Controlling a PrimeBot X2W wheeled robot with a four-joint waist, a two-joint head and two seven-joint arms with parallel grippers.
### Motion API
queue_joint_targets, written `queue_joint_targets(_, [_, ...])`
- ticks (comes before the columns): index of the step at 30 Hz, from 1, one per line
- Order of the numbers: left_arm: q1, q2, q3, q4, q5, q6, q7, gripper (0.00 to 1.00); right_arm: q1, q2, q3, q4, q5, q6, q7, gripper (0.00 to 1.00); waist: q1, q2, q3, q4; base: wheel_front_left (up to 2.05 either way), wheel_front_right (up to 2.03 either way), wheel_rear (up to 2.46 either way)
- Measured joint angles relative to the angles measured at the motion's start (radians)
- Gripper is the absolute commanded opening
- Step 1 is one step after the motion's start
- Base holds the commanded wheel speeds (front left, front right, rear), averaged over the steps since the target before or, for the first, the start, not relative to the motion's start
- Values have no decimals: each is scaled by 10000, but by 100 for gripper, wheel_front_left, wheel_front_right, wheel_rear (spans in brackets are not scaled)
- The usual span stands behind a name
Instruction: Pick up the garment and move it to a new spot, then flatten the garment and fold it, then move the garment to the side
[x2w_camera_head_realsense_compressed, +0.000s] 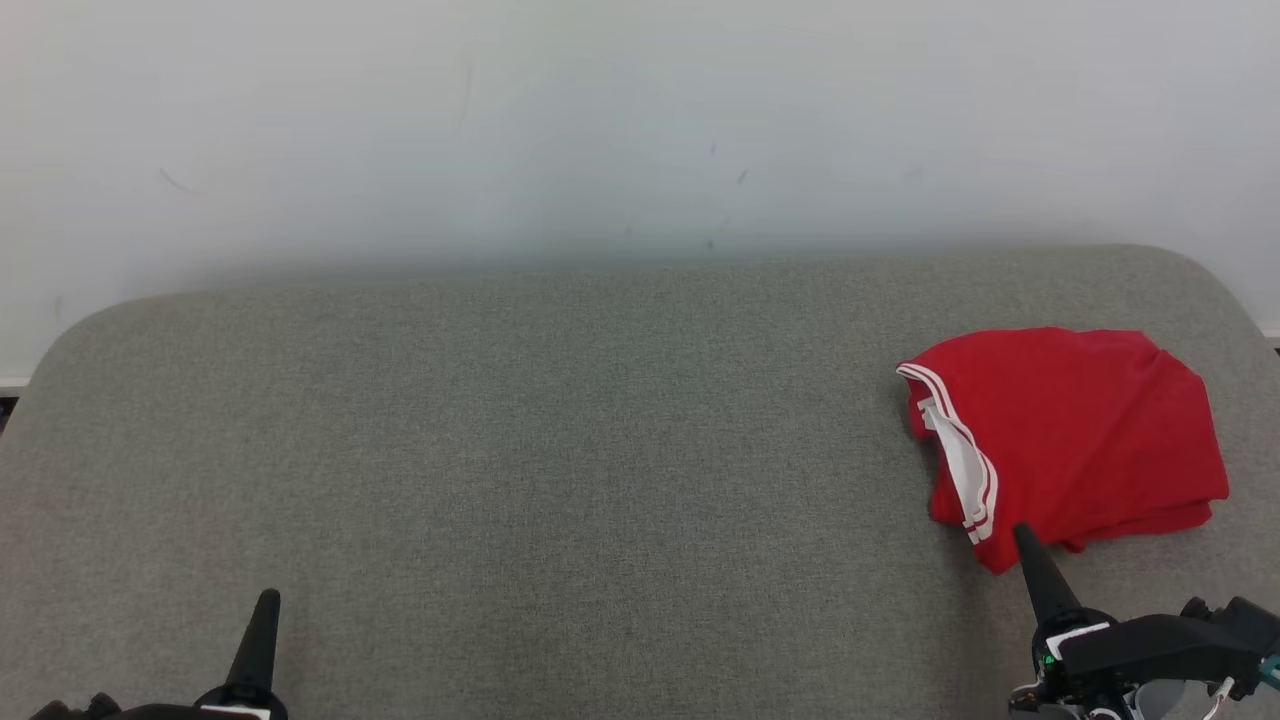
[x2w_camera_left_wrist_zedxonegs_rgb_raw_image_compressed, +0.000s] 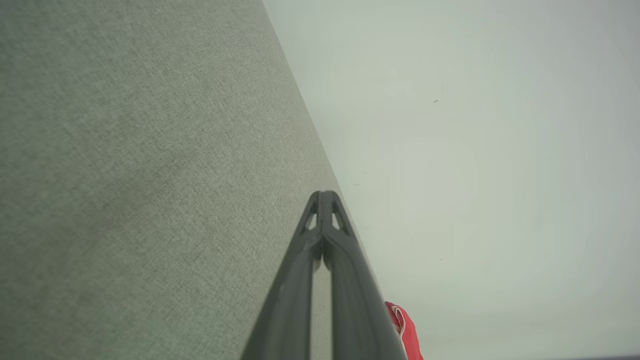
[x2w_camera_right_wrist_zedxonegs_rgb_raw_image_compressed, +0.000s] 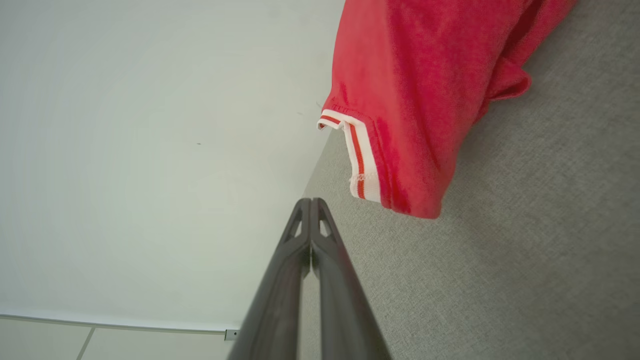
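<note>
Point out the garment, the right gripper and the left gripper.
garment (x2w_camera_head_realsense_compressed: 1080, 430), head view, middle of the red cloth.
right gripper (x2w_camera_head_realsense_compressed: 1023, 532), head view, tips of shut fingers.
left gripper (x2w_camera_head_realsense_compressed: 268, 598), head view, tips of shut fingers.

Garment (x2w_camera_head_realsense_compressed: 1080, 430), far right: solid red; hem band (x2w_camera_head_realsense_compressed: 962, 455) white with thin red stripes. Cushioned surface (x2w_camera_head_realsense_compressed: 560, 450): grey-green, fine woven fleck. Wall (x2w_camera_head_realsense_compressed: 600, 120), beyond: plain off-white. Left gripper (x2w_camera_head_realsense_compressed: 268, 597) and right gripper (x2w_camera_head_realsense_compressed: 1021, 530), near edge: matt black.

A big grey cloth-covered worktop (x2w_camera_head_realsense_compressed: 520, 450) with round far corners lies flat. Behind its far edge stands a plain white wall (x2w_camera_head_realsense_compressed: 600, 110). The wall has a few tiny dark marks (x2w_camera_head_realsense_compressed: 742, 177) above the middle of that edge. Pale floor tiles (x2w_camera_right_wrist_zedxonegs_rgb_raw_image_compressed: 125, 346) show under the wall.
</note>
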Motion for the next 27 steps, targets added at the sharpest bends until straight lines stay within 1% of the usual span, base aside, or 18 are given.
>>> queue_joint_targets(4, [-29, -35, 173, 69, -504, -84, 77, 0, -170, -2, -58, 58, 481, 88, 27, 0, 0, 0, 32, -13, 0, 0, 0])
queue_joint_targets(14, [-210, -288, 558, 159, -1720, -347, 263, 0, -193, -6, -190, 186, 1638, 184, 184, 0, 0, -1, 114, -47, 0, 0, 0])
queue_joint_targets(21, [-392, -366, 851, 228, -2543, -522, 443, 0, -392, -10, -295, 222, 2389, 282, 282, 0, 0, 0, 171, -70, 0, 0, 0])
queue_joint_targets(22, [-423, -408, 924, 238, -2823, -525, 479, 0, -393, -12, -322, 240, 2631, 305, 349, 0, 0, 0, 187, -77, 0, 0, 0])
queue_joint_targets(27, [-429, -548, 1141, 343, -3411, -660, 581, 0, -395, -15, -389, 278, 3175, 360, 408, 0, 0, 0, 228, -94, 0, 0, 0])
